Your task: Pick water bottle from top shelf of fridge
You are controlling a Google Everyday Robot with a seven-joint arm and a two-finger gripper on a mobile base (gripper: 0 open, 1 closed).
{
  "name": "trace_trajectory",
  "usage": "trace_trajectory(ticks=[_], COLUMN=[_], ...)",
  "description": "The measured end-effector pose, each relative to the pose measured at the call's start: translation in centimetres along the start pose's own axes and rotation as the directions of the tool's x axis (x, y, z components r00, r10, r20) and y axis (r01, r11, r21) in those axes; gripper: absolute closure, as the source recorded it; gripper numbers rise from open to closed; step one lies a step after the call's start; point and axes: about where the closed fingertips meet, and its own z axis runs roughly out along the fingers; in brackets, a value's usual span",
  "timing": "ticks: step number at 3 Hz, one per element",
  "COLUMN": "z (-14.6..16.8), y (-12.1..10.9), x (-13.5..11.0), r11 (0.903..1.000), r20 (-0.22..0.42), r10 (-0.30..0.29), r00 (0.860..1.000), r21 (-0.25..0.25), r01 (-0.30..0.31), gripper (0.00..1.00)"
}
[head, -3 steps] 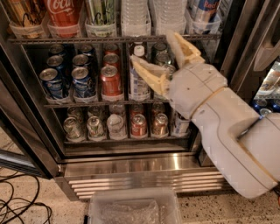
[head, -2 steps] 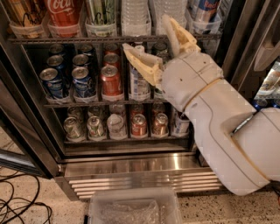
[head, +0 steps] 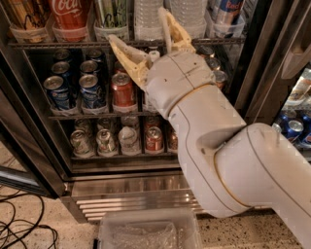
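Observation:
The fridge stands open in the camera view. Its top shelf holds tall cans and two clear ribbed water bottles, with their caps cut off by the frame's top edge. My gripper is open at the height of the shelf's front rail. One fingertip lies left of the nearer water bottle's base and the other is at its right side. I cannot tell whether they touch the bottle. My white arm crosses the fridge's right half.
A Coca-Cola can and a green can stand left of the bottles, and a blue can stands to their right. Short soda cans fill the lower racks. A clear plastic bin and cables lie on the floor.
My gripper has risen from the middle rack to the top shelf rail and shifted left, staying open, and now frames the left water bottle's base.

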Motion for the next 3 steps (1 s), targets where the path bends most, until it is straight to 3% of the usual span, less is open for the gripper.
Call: trace_trajectory(ticks=[1,2,3], z=[1.4,2.0,3.1], y=[-1.1,-2.7,-3.7], x=[1.1,2.5,3.1], r11=[0.9902,0.9692,0.9618], r20=[-0.078,-0.159,-0.183], r10=[-0.068,-0.095,-0.087], r00=[0.995,0.983,0.979], r21=[0.117,0.211,0.241], r01=[0.077,0.127,0.130], gripper=[0.35,0.35,0.37])
